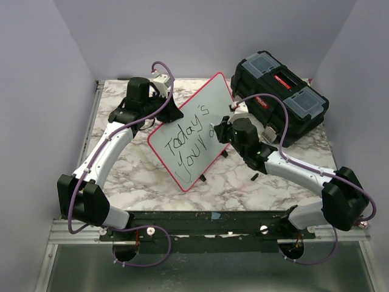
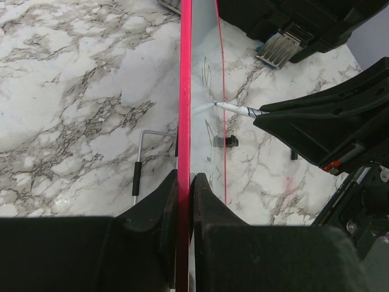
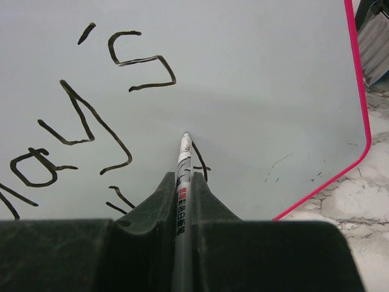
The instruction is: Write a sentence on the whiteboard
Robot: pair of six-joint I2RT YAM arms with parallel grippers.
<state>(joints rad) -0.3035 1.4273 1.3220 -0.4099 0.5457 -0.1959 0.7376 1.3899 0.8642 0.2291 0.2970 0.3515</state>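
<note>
Standing at a slant in mid-table, the board (image 1: 214, 96) is white with a thin red-pink rim and rounded corners, one corner toward the arm bases. Black handwritten lettering (image 1: 182, 135) runs in two lines: "Today's" above, "Your" below, then a stroke or two of another letter by the pen tip. That last letter is partly hidden by the wrist, so I cannot read it. In the left wrist view the board shows edge-on as a red strip (image 2: 185, 91) with marble on both sides; whether its low corner touches the table (image 1: 140, 176) is unclear.

The left gripper (image 2: 184, 179) is clamped on the board's rim, one finger on each face. The left arm reaches forward from its base, elbow bent, wrist at the board's far-left edge.

The right gripper (image 3: 182, 177) is closed on a marker (image 3: 183, 161), which points straight out between the fingers, tip on the white surface just below the "s". The right arm folds inward from its base, wrist in front of the board's right side.

A black toolbox (image 1: 279, 91) sits behind it at far right, just beside the board's corner.
</note>
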